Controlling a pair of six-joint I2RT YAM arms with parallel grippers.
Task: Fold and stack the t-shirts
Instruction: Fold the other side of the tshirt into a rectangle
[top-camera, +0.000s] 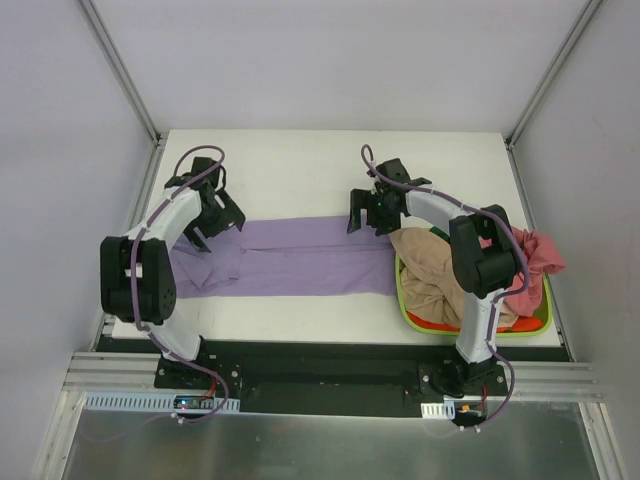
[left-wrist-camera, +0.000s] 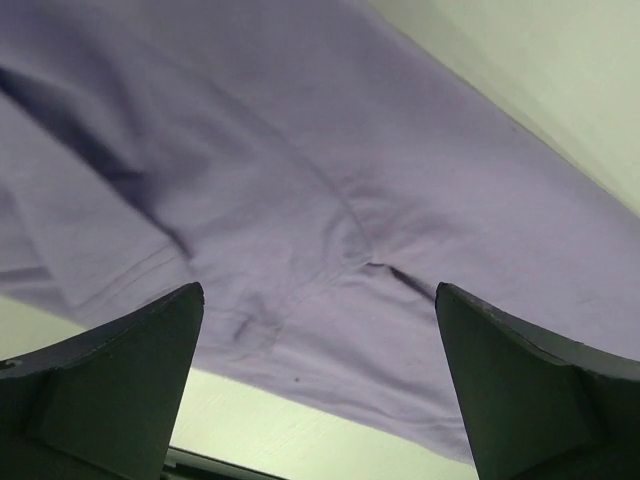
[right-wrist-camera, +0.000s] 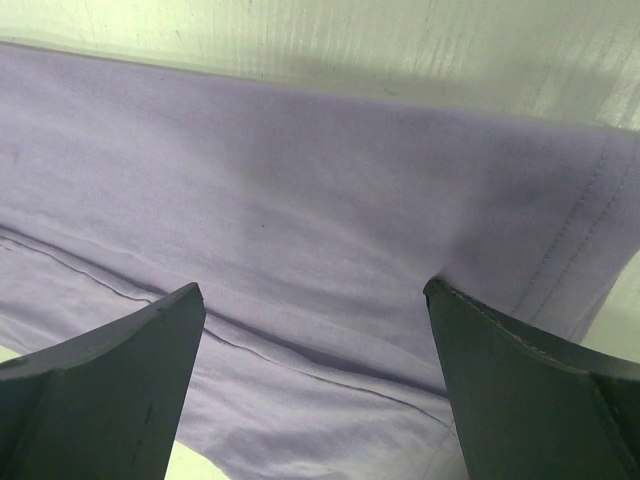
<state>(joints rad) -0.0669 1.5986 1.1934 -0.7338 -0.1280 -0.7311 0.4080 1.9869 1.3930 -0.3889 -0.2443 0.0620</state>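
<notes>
The lavender-purple t-shirt (top-camera: 290, 262) lies folded into a long band across the white table (top-camera: 300, 170). My left gripper (top-camera: 212, 222) is open over its left end; the left wrist view shows purple cloth (left-wrist-camera: 300, 180) between the spread fingers (left-wrist-camera: 110, 380). My right gripper (top-camera: 367, 213) is open over the band's right end; its wrist view shows cloth and a hem (right-wrist-camera: 300, 230) below wide-apart fingers (right-wrist-camera: 520, 390). Neither holds anything. A tan-beige shirt (top-camera: 430, 275) and a pinkish-red shirt (top-camera: 535, 255) sit heaped in the basket. A bit of dark green cloth is visible at the basket's back edge.
The lime-green plastic basket (top-camera: 405, 305) stands at the table's right front, close to the right arm. Grey walls with metal posts enclose the table on three sides. A black rail runs along the near edge.
</notes>
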